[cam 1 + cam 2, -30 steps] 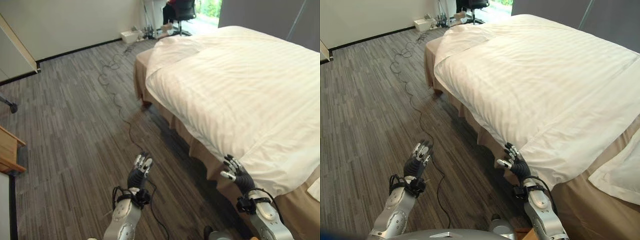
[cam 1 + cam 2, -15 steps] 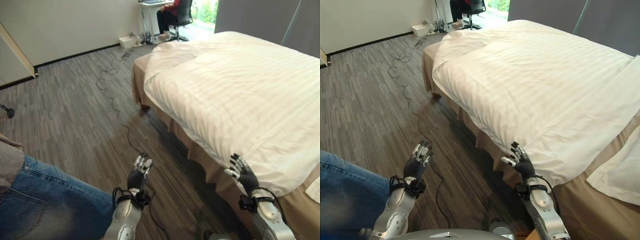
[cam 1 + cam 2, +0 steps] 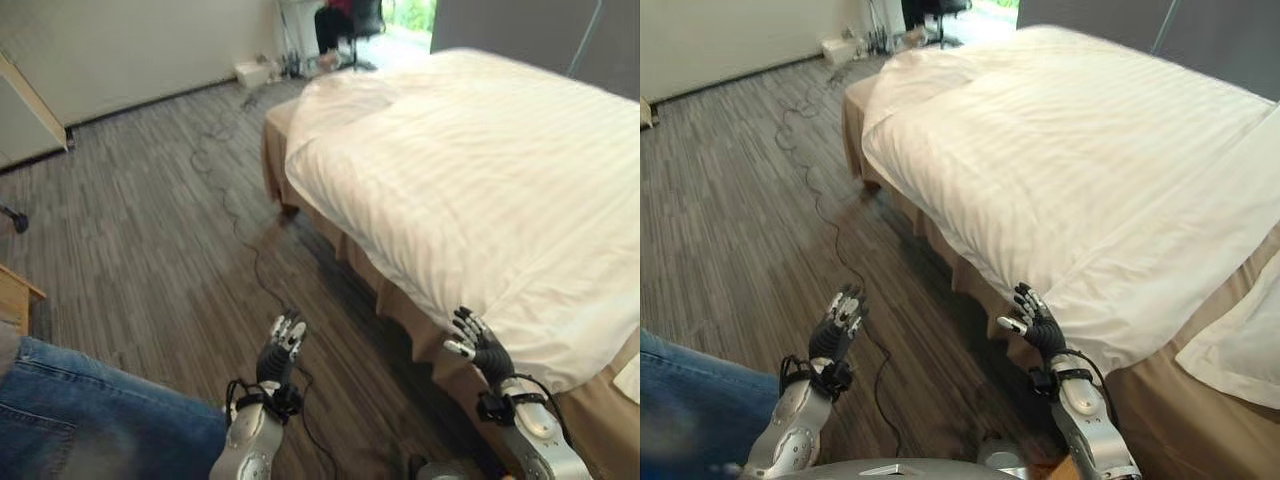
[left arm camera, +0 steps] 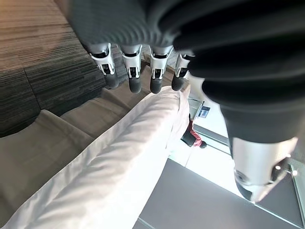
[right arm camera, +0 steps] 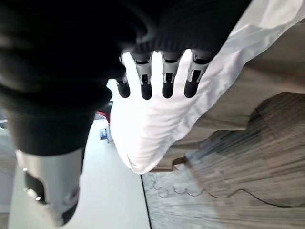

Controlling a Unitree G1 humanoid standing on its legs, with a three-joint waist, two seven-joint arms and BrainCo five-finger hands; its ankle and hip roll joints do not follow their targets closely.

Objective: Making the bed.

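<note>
A white striped duvet [image 3: 480,180] covers the bed, hanging over a tan bed skirt [image 3: 400,300] on the near side. My right hand [image 3: 478,348] is open with straight fingers [image 5: 167,78], at the duvet's near corner [image 3: 1080,300]; I cannot tell whether it touches. My left hand [image 3: 279,347] is open over the floor, left of the bed and apart from it, its fingers [image 4: 135,76] straight and holding nothing. The duvet's long edge [image 4: 119,157] runs past them in the left wrist view.
A person's leg in blue jeans [image 3: 90,425] stands at my lower left. A white pillow corner [image 3: 1240,350] lies at the lower right. A black cable [image 3: 235,200] trails over the wood floor. A wooden piece [image 3: 18,298] stands at left; an office chair [image 3: 350,20] is far back.
A person's jeans leg came in at lower left and has since dropped lower in the picture. The camera shifted a little. Both hands stay open in about the same places.
</note>
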